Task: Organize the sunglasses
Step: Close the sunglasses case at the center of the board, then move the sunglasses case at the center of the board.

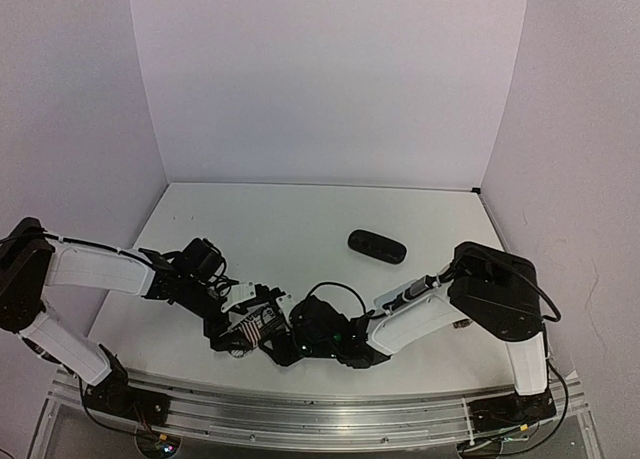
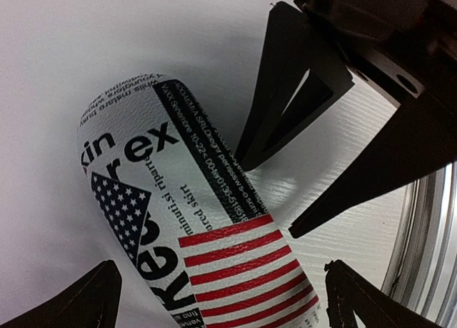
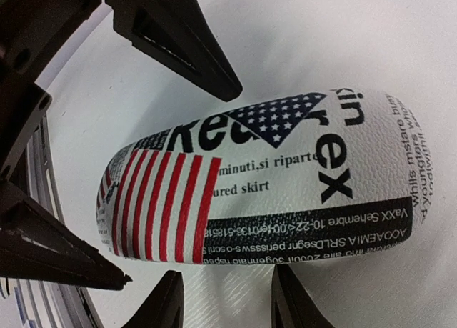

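Observation:
No sunglasses show in any view. A closed stripe-patterned case [image 1: 254, 328] with a flag print and black lettering lies on the white table near the front edge. My left gripper [image 2: 220, 265] is open wide, its fingers apart from either side of the case [image 2: 214, 256]. My right gripper [image 3: 228, 272] is partly open with nothing between its fingers. Its tips stop just short of the long side of the case [image 3: 271, 178]. In the top view the two grippers meet at the case, the left gripper [image 1: 232, 324] from the left and the right gripper [image 1: 300, 337] from the right.
An oblong black case [image 1: 377, 246] lies closed further back on the table, right of centre. The metal rail [image 1: 330, 404] runs along the front edge just in front of the grippers. White walls enclose the table on three sides.

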`<act>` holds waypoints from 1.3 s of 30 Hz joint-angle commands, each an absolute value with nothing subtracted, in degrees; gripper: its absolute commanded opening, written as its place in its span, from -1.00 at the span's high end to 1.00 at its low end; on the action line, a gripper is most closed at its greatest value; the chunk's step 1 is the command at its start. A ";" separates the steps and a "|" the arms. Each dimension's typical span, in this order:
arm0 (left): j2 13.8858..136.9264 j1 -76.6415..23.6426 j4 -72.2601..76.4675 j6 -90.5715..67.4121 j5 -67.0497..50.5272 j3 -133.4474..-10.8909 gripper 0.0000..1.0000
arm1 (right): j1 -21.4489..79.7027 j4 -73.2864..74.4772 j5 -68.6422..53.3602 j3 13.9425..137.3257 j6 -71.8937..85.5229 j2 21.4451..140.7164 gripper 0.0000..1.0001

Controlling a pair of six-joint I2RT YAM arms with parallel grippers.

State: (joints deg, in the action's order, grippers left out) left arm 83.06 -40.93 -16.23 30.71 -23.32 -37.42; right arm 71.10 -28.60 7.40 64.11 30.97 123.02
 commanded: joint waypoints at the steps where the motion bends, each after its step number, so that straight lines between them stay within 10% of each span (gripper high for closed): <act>1: 86.19 -40.96 -17.27 32.18 -21.70 -42.07 -0.99 | 70.63 -26.19 9.50 65.11 32.08 123.92 0.22; 15: 91.42 -44.14 -15.78 26.62 -18.07 -43.44 -0.96 | 69.15 -14.46 25.93 51.48 39.98 103.51 0.00; 26: 94.74 -40.08 -16.33 44.95 -19.25 -47.39 0.24 | 66.04 -12.85 34.58 46.96 31.58 93.87 -0.04; 39: 111.03 -27.84 -19.27 76.38 -22.26 -63.35 0.22 | 55.72 -10.78 33.47 45.71 17.52 85.20 -0.09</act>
